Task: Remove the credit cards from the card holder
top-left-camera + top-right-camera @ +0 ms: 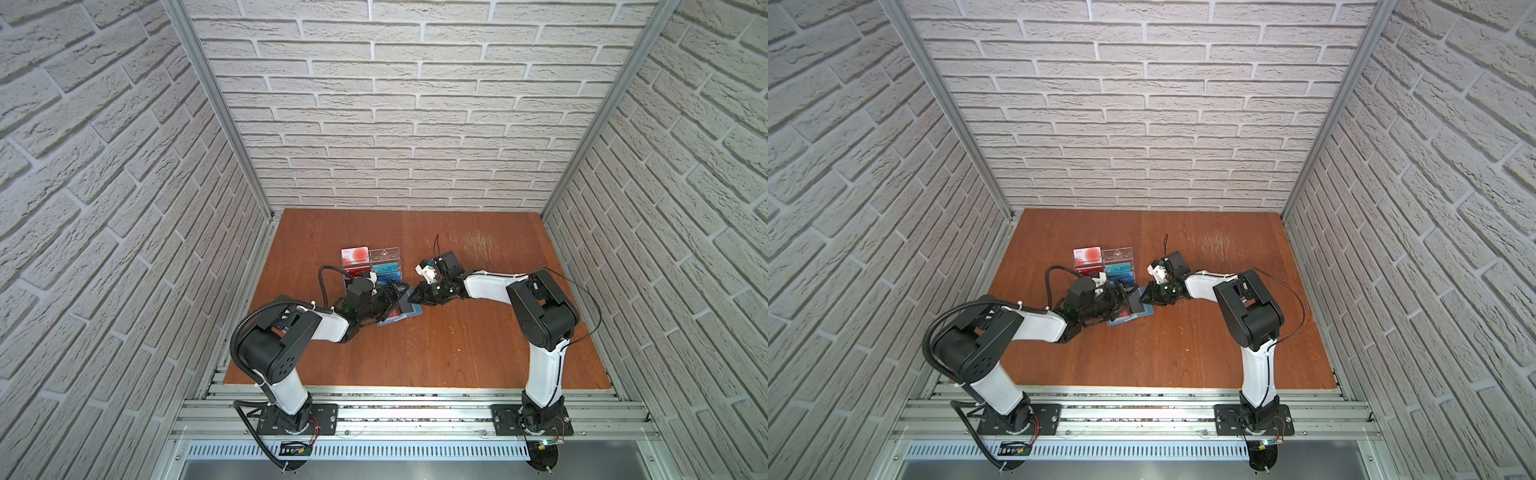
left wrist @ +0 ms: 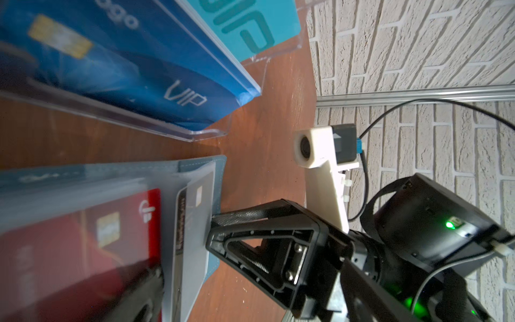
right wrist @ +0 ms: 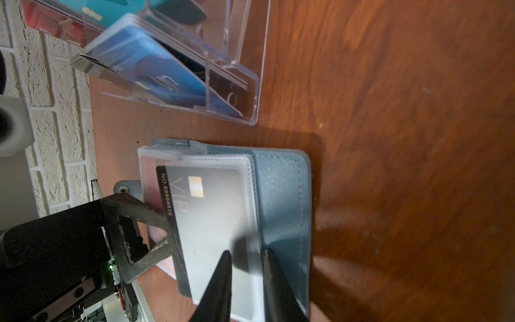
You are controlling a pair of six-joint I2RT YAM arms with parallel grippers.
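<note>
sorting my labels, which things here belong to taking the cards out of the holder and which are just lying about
Job in hand: card holder; dark VIP card in its sleeve; red card; left gripper; right gripper on the sleeve edge.

Lying about: clear acrylic rack; blue cards in it; teal card; white card with red circle.

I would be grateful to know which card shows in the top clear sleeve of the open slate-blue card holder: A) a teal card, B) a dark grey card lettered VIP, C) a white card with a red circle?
B: the right wrist view shows a dark grey VIP card in a sleeve of the slate-blue card holder.
</note>
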